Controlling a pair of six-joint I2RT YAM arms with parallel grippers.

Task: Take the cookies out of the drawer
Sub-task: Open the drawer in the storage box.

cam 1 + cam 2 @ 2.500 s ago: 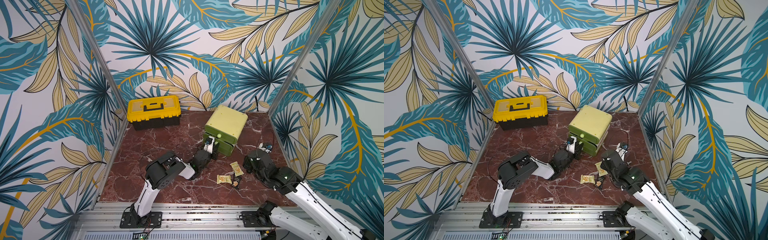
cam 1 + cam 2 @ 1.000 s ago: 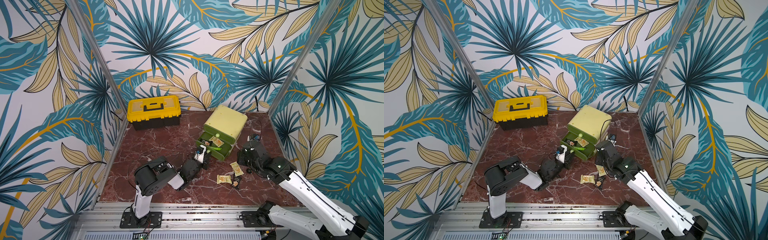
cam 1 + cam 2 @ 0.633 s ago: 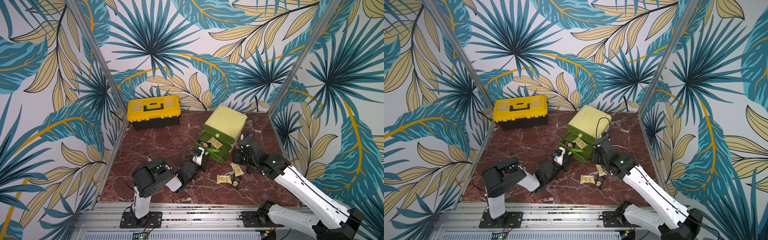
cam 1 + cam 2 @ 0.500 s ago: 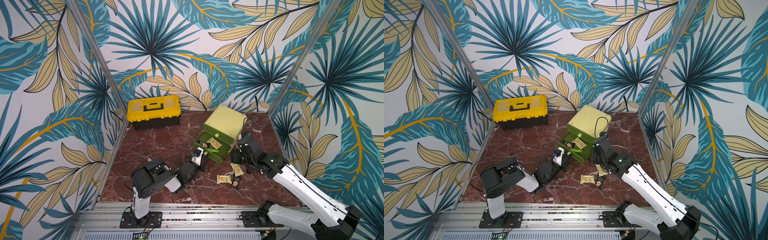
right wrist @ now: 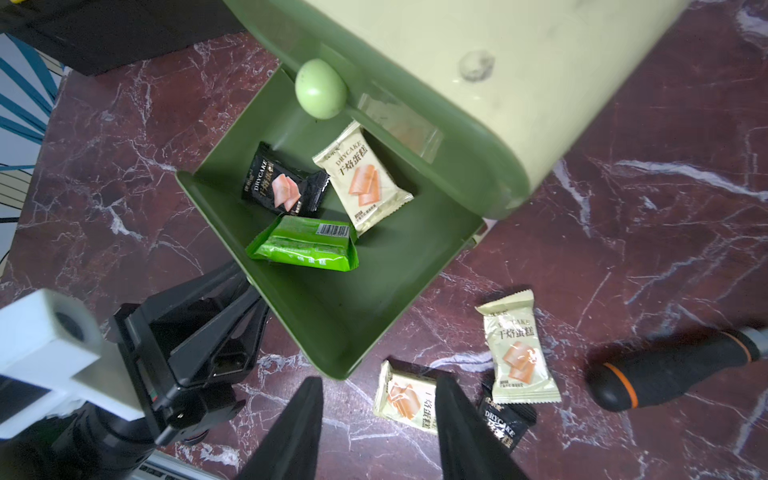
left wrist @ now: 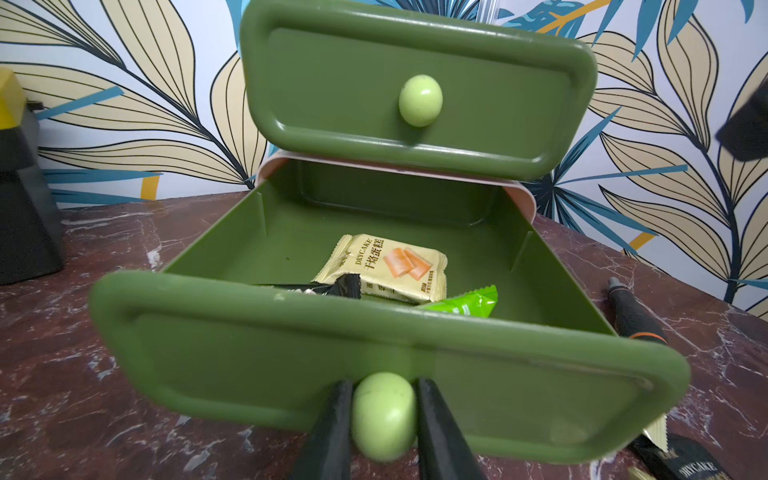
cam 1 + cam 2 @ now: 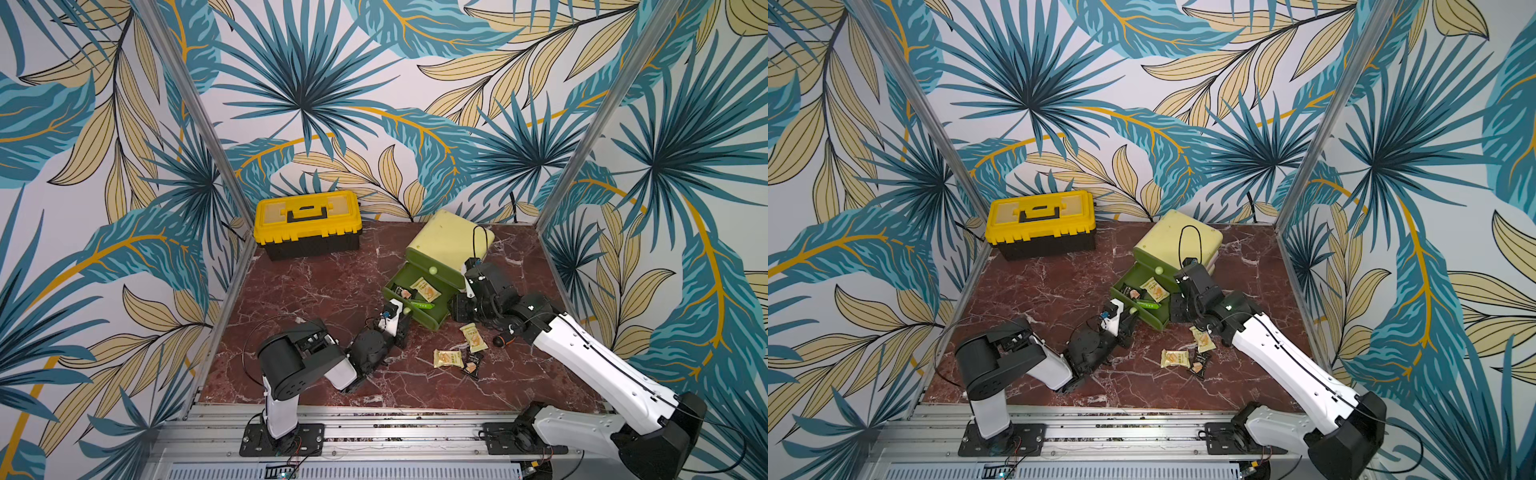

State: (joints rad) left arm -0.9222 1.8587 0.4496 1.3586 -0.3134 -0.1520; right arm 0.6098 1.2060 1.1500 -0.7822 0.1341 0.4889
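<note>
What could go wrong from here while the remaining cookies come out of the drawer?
1. The left tool pinches only the small round knob; a slip could let the drawer shift.
2. The green packet lies near the drawer front, so the right tool may bump the left tool reaching it.
3. The right tool hangs open over a pale packet already on the table and might grab that instead.

Your cell: walls [image 7: 299, 83] on three sides, papered with big teal and tan palm leaves on white. Bare metal posts [image 7: 201, 124] at both back corners. Floor is dark red marble slab [image 7: 316, 291], white-veined. Yellow toolbox [image 7: 306, 222], black base, lid shut, against back wall. Aluminium rail [image 7: 395, 419] along front edge. Light even, shadows soft.
</note>
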